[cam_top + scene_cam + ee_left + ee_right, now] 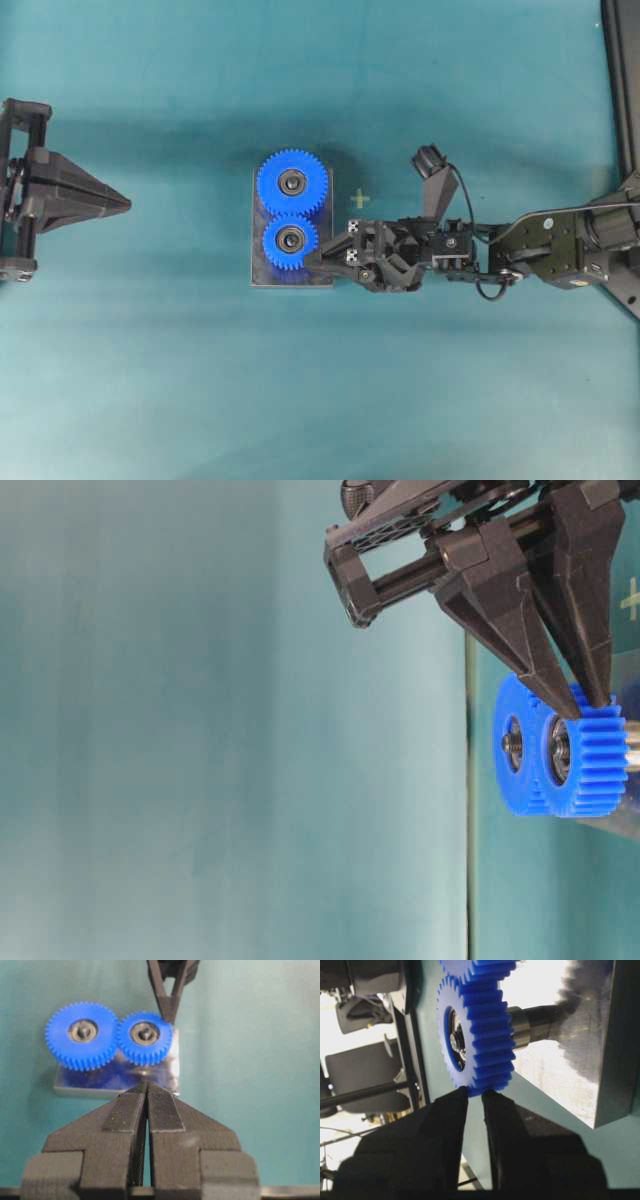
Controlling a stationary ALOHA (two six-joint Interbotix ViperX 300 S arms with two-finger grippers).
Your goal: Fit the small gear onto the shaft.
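The small gear (290,243) sits on the shaft (535,1022), which stands on the grey plate (300,278). Its teeth mesh with the larger blue gear (291,183). The shaft's tip shows in the small gear's hub in the left wrist view (145,1034). My right gripper (322,258) reaches in from the right. Its jaws are nearly together with a thin slit, and the fingertips (462,1094) touch the small gear's rim (487,1035); nothing is between them. My left gripper (125,203) is shut and empty, far to the left, pointing at the plate (115,1080).
A small yellow cross mark (359,200) lies on the teal table just right of the plate. A dark frame (622,80) runs along the right edge. The right arm's body (550,245) stretches across the right half.
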